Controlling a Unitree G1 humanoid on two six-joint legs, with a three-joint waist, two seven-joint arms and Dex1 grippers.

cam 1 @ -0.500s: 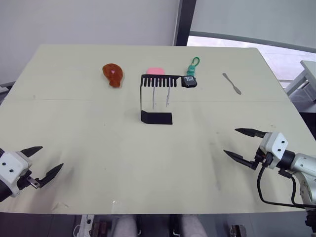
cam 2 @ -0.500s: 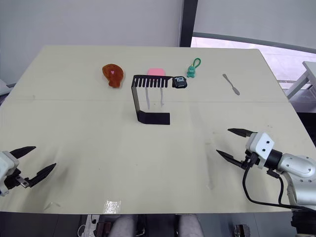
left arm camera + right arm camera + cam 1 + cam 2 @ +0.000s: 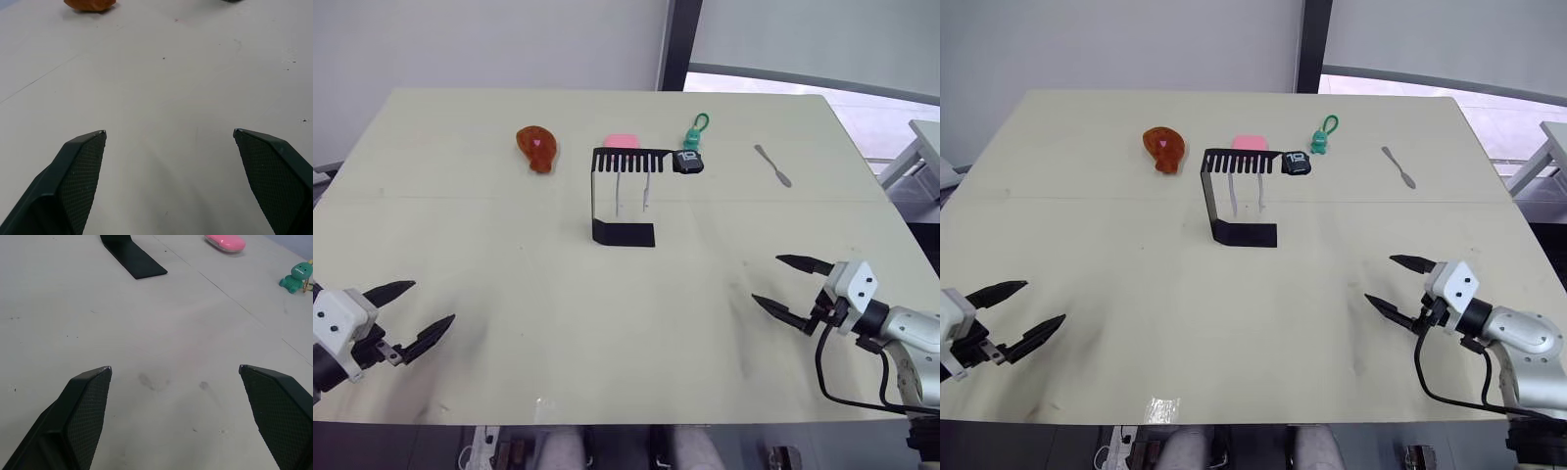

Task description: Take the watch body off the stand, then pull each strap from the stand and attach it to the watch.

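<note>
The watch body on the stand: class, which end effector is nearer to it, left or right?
Right. The right end effector is open, near the table's front right, below the watch body. The left end effector is open at the front left corner, farther across.

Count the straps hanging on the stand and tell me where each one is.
2. Both straps hang side by side from the stand's comb-like top: one nearer the upright, the other nearer the watch body. None seems hidden.

Fingers [image 3: 83, 416] spread over the table [image 3: 161, 347]; stand [image 3: 132, 257] base, pink object [image 3: 225, 242] (green figure [image 3: 295, 276] beyond)
</note>
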